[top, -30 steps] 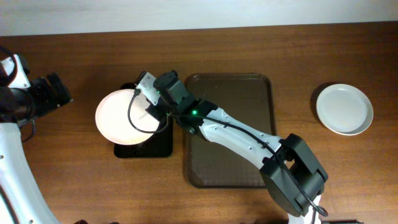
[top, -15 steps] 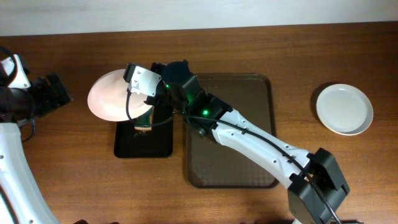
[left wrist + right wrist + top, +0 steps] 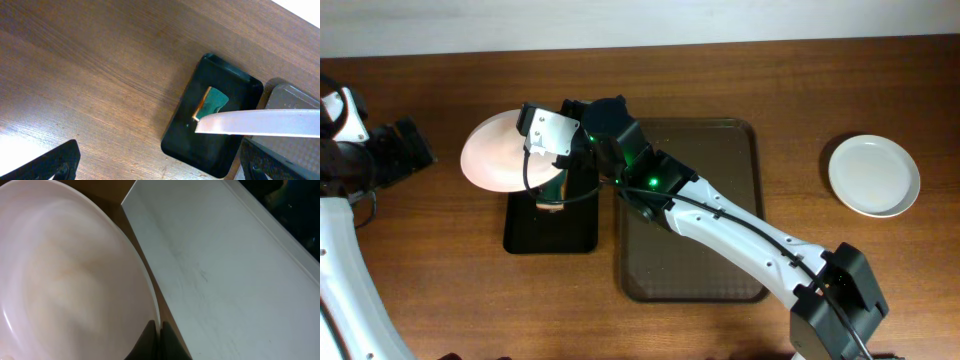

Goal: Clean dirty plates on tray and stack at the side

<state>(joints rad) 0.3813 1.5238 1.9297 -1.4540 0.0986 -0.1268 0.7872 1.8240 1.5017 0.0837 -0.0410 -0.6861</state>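
My right gripper (image 3: 533,155) is shut on the rim of a white plate (image 3: 495,152) and holds it tilted, above the table, at the far left end of a small black tray (image 3: 575,232). In the right wrist view the fingers (image 3: 159,341) pinch the plate's edge, and the plate (image 3: 65,280) shows a faint orange smear. The brown tray (image 3: 690,215) holds no plates. Another white plate (image 3: 873,175) lies flat at the far right. My left gripper (image 3: 412,148) is open and empty at the far left, its fingers spread wide in the left wrist view (image 3: 165,170).
A green and orange sponge (image 3: 550,194) lies in the black tray. It also shows in the left wrist view (image 3: 212,100), with the held plate edge-on (image 3: 260,123) above the black tray (image 3: 215,145). My right arm crosses over the brown tray.
The right gripper has lifted the plate higher over the black tray and tilted it more. The sponge is now uncovered. The left arm has not moved.
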